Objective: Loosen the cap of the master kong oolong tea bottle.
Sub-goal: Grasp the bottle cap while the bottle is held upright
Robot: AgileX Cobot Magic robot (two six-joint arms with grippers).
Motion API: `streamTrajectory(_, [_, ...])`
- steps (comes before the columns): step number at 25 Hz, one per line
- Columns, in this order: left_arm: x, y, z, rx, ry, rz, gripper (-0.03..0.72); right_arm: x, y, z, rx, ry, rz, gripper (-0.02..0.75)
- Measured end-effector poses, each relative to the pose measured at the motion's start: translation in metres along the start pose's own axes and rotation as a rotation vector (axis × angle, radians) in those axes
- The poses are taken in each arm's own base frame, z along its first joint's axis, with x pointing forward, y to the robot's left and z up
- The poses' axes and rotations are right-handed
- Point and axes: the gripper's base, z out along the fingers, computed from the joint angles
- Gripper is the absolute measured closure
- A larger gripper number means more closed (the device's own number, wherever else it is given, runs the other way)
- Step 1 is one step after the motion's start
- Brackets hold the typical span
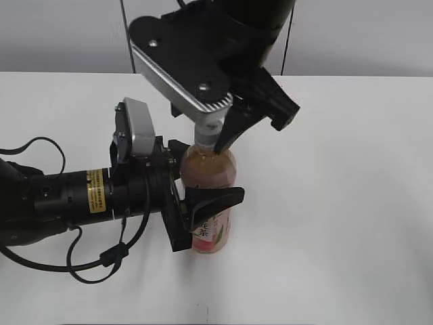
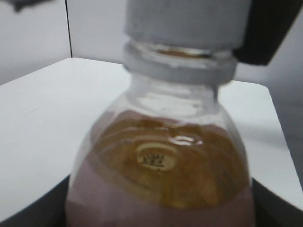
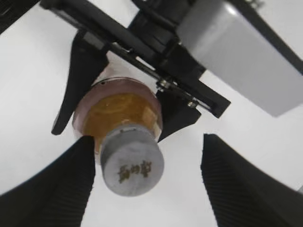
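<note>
While the left tool (image 1: 197,181) clamps the master kong oolong tea bottle (image 1: 211,203) upright on the counter (image 1: 338,203) against turning, the right tool (image 3: 147,177) straddles the cap (image 3: 132,165), its jaws spread, one pad touching.

Bright even light, soft shadows, blurred wrist close-ups

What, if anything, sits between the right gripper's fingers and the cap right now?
Nothing visible. In the right wrist view the cap sits bare between the open right gripper; one finger is right beside it, the other stands well clear. The left gripper clamps the bottle lower down, below the cap.
</note>
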Motion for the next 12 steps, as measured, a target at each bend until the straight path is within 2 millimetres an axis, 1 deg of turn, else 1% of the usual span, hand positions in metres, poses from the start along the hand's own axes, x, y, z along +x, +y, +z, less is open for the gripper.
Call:
streamTrajectory(2, [0.000,0.000,0.000,0.000,0.000,0.000,0.238,0.000,-0.002,0.000,0.018,0.005,0.106,0.200])
streamTrajectory(6, [0.000,0.000,0.000,-0.002,-0.001,-0.001,0.238,0.000,-0.005,-0.005,0.040,0.005,0.323,0.159])
streamTrajectory(8, [0.000,0.000,0.000,-0.005,-0.001,-0.004,0.238,0.000,-0.008,-0.008,0.055,-0.005,0.480,0.155])
streamTrajectory(12, [0.000,0.000,0.000,-0.003,-0.001,-0.002,0.238,-0.002,-0.012,-0.017,0.073,-0.025,0.719,0.153])
